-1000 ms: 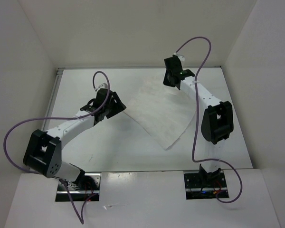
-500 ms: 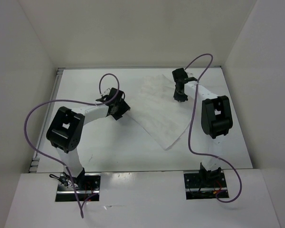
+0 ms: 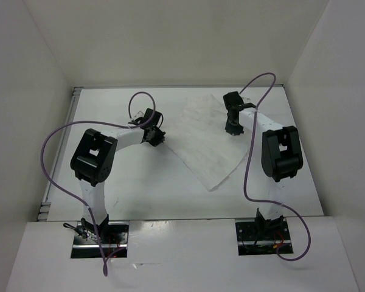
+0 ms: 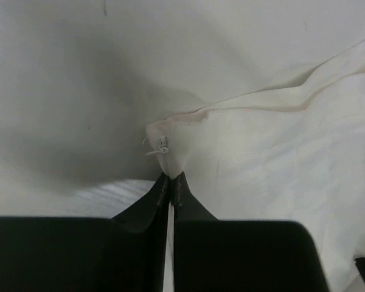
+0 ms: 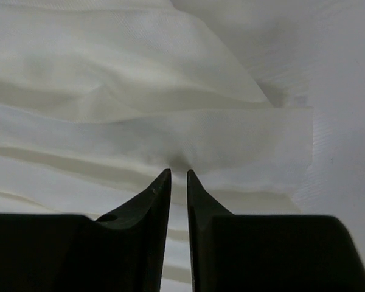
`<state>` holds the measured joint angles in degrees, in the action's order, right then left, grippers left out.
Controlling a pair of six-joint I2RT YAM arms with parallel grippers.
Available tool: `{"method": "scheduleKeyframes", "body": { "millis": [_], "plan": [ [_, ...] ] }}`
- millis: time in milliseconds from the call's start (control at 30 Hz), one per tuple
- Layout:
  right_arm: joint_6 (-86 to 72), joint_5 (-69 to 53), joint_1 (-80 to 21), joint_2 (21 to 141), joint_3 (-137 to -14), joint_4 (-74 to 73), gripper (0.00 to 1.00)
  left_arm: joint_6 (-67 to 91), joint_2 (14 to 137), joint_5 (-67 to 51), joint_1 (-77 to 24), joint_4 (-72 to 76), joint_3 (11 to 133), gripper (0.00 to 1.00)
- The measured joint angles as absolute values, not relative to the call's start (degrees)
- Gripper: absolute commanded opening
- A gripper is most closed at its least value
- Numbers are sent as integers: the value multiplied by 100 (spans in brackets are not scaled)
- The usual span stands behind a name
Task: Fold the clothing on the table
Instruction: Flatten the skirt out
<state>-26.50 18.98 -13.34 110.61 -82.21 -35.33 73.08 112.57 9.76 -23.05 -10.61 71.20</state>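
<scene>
Soft, even light from above fills the top view, so the white bench (image 3: 134,188) and the walls (image 3: 170,42) nearly merge, with only faint, diffuse shadows. The left wrist view is dimmer: a broad grey shadow spreads over the bench ahead of the left claw (image 4: 171,176), which reads as a soft-edged black silhouette. In the right wrist view the clothing (image 5: 140,121) shows gentle shading along its folds, and the right claw (image 5: 178,173) is black and without detail

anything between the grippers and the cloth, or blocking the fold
Nothing visible. The left gripper is pinched on a corner of the clothing, and the right gripper is empty, nearly shut just above it.
</scene>
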Motion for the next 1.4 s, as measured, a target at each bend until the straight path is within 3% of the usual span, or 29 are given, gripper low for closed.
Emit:
{"method": "scheduleKeyframes", "body": {
  "millis": [433,700,833,867,933,967,1033,1133,1267,1400],
  "plan": [
    [-2746,1253,-1319,11533,-8068,-3507,13,6517,11021,770,-1887,-1284,7306,0],
    [-2812,-1214,-1487,10302,-6204,-4250,8,5782,10903,683,-1559,-1398,7736,0],
    [-2626,-1999,-2064,10066,-5824,-5061,8,5557,11017,607,-1466,-1516,7959,0],
    [-2541,-2078,-2241,9959,-5865,-5273,10,5513,11063,589,-1444,-1529,8029,0],
    [-2427,-2171,-2491,9686,-6233,-5774,26,5395,11128,556,-1413,-1527,8106,0],
    [-2410,-2134,-2523,9542,-6571,-5981,29,5363,11135,541,-1404,-1531,8106,0],
    [-2421,-1900,-2506,9282,-7548,-6136,48,5249,11135,510,-1387,-1584,8106,0],
    [-2410,-1396,-2486,9043,-8750,-5795,52,5109,11115,471,-1356,-1588,8023,0],
    [-2233,-749,-2473,8912,-9317,-4956,53,4934,11087,405,-1308,-1671,7839,0],
    [-1614,-165,-2471,9898,-10003,-4327,53,4762,11087,198,-1162,-1717,7830,0]
  ]
}}
